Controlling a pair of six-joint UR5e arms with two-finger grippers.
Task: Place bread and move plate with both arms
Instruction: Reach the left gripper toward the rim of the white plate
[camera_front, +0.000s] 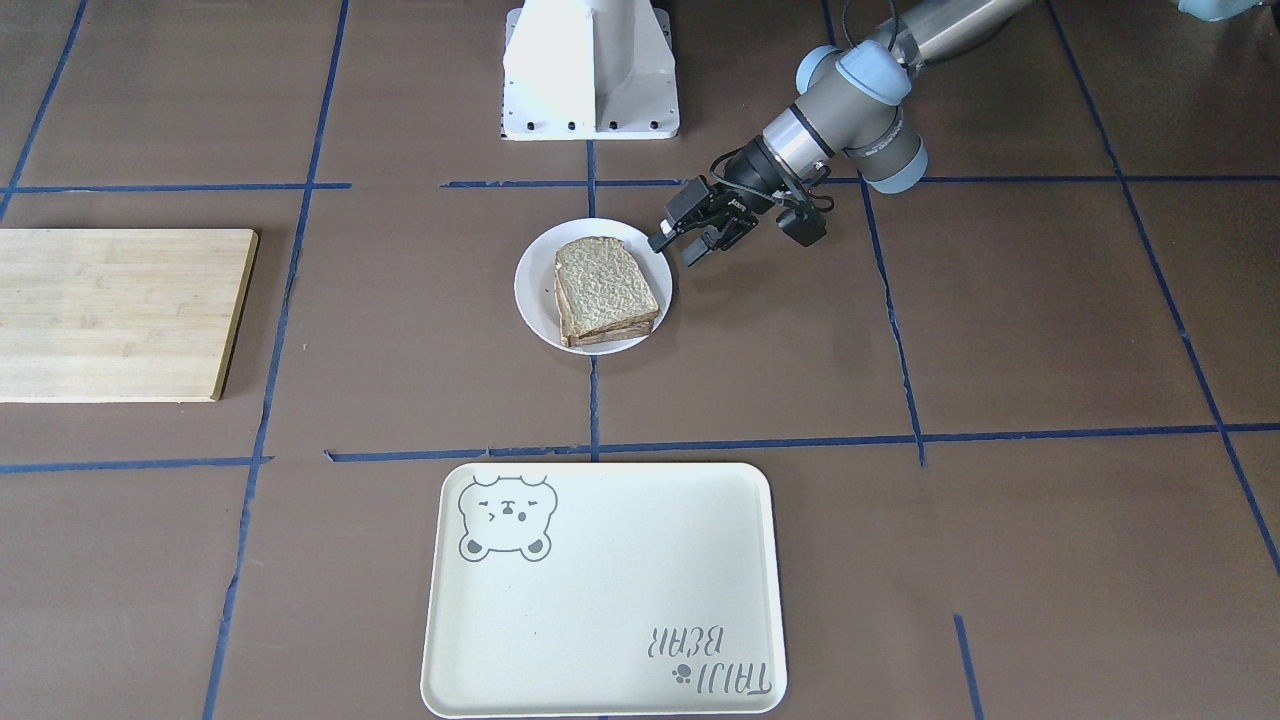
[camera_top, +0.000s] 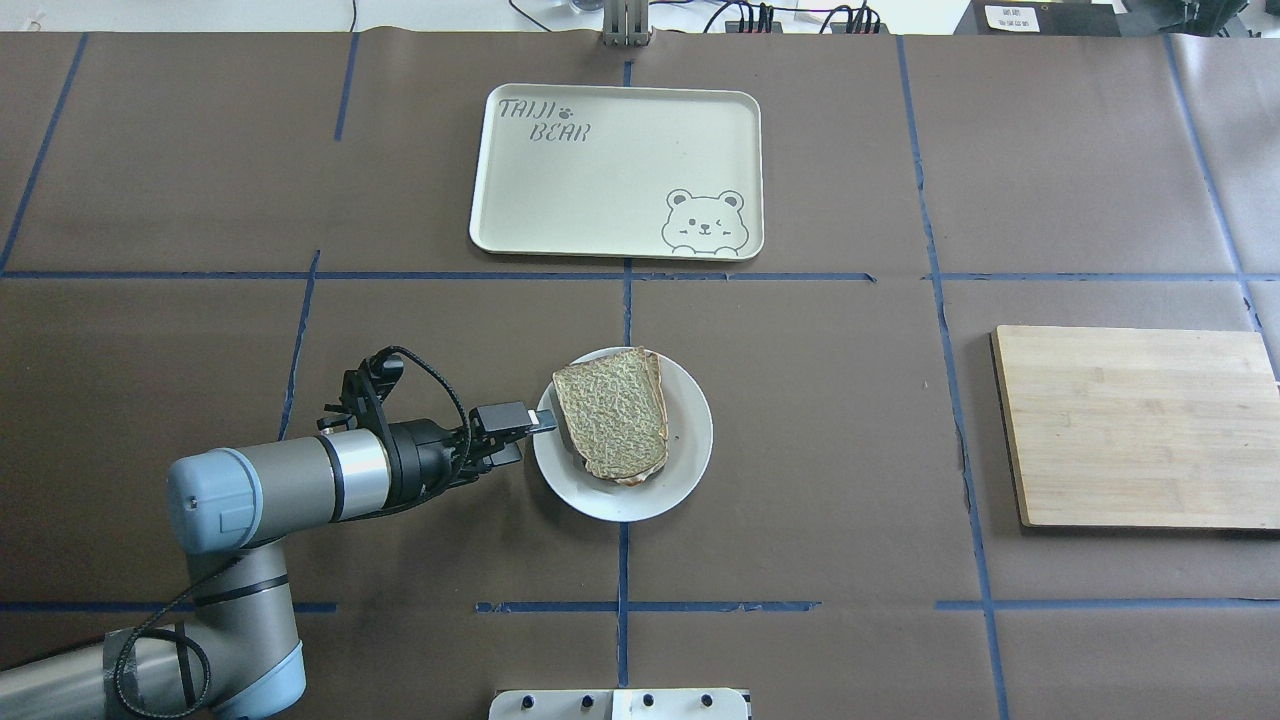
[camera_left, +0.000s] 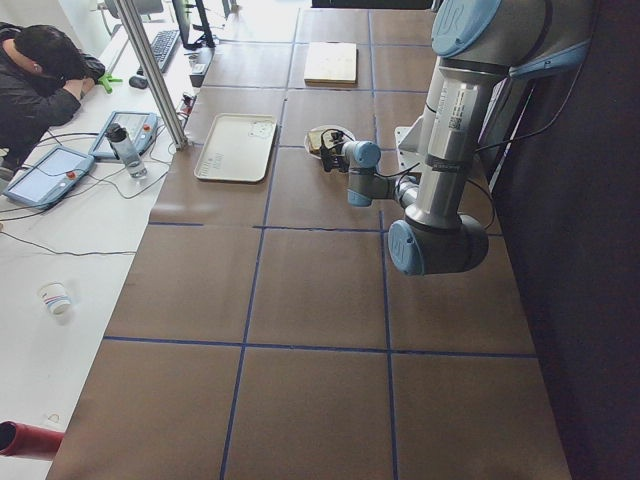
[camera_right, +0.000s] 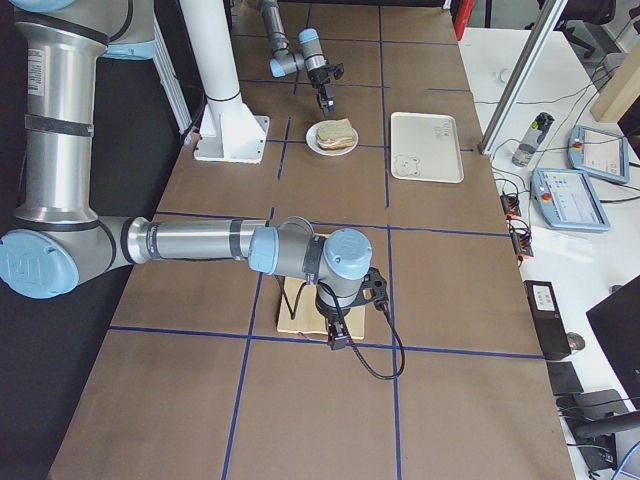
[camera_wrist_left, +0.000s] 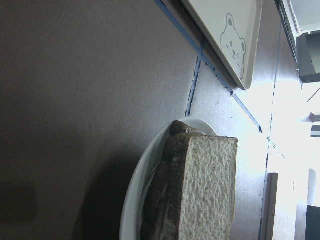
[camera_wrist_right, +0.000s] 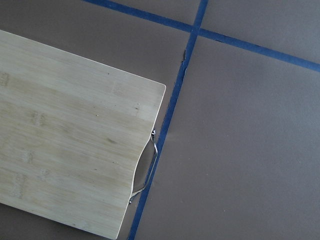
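Note:
A plain slice of bread (camera_front: 605, 285) lies on top of another slice on the small white plate (camera_front: 533, 290) at the table's centre; they also show in the overhead view, bread (camera_top: 612, 410) on plate (camera_top: 690, 440). My left gripper (camera_front: 676, 246) slants down at the plate's rim on the robot's left, also seen from overhead (camera_top: 530, 436). Its fingers stand apart and hold nothing. The left wrist view shows the bread (camera_wrist_left: 210, 190) and plate rim (camera_wrist_left: 135, 200) up close. My right gripper (camera_right: 338, 338) hangs over the wooden board's edge, seen only in the right side view; I cannot tell its state.
A wooden cutting board (camera_top: 1140, 425) lies on the robot's right, its handle end in the right wrist view (camera_wrist_right: 65, 165). A cream bear tray (camera_top: 615, 170) lies beyond the plate. The white pedestal (camera_front: 590, 70) stands on the plate's near side. A person (camera_left: 40, 80) sits beside the table.

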